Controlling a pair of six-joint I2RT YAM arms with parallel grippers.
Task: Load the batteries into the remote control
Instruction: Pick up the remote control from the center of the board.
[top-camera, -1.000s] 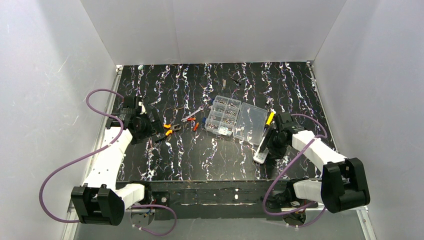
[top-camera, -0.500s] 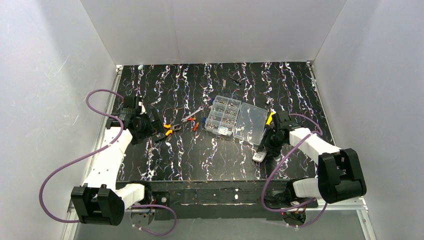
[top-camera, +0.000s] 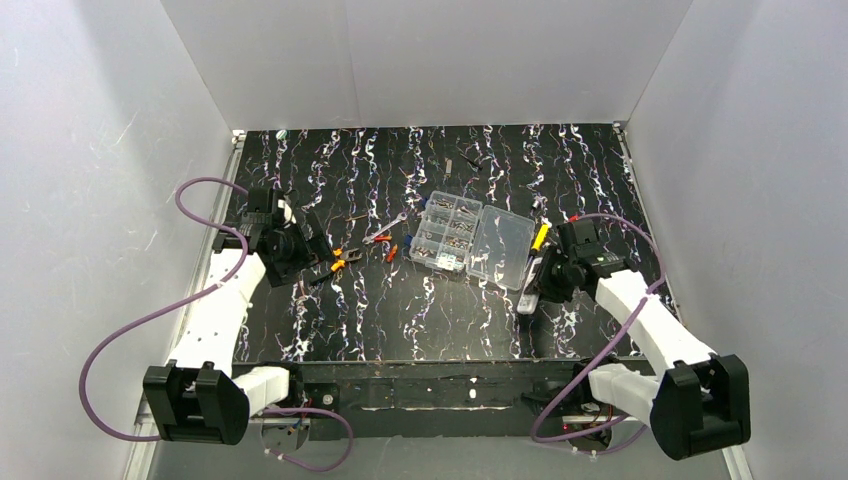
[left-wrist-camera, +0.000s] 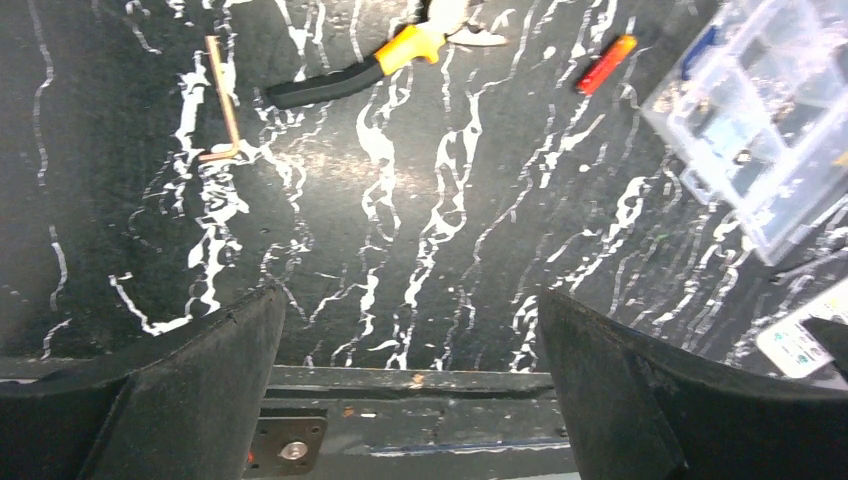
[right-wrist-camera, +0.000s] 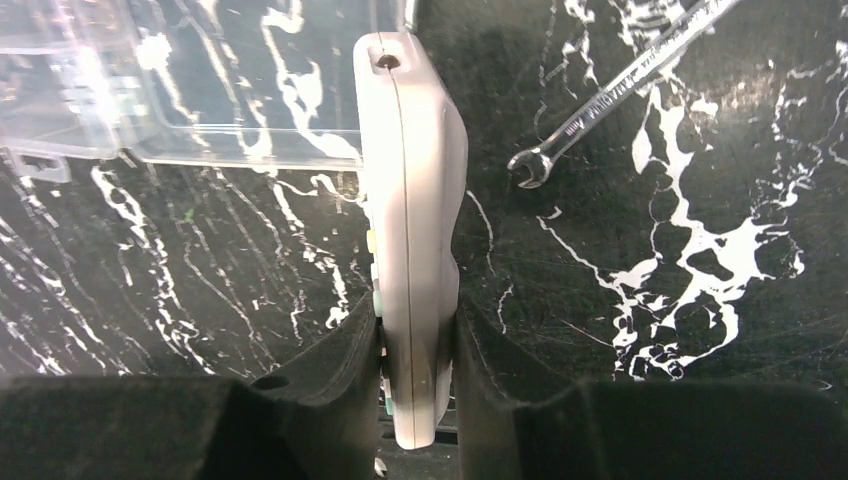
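left hand (left-wrist-camera: 410, 340) wide | right hand (right-wrist-camera: 415, 362) clamps remote control (right-wrist-camera: 412, 180) edge-on | faces hidden

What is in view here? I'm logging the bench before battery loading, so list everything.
compartment box: one, clear, lid open, mid-table.
remote control: one, white, on edge beside the box's lid.
pliers: one, orange-and-black handles, left of the box.
wrenches: two, silver; one left of the box, one near the remote control.
hex key: one, brownish, left of the box.
small sticks: two, red-orange, by the box's left side.
yellow-handled tool: one, by the lid's right edge.
table: one, black with white veining.
left gripper: one, black fingers, open over bare table.
right gripper: one, black fingers, closed on the remote control.
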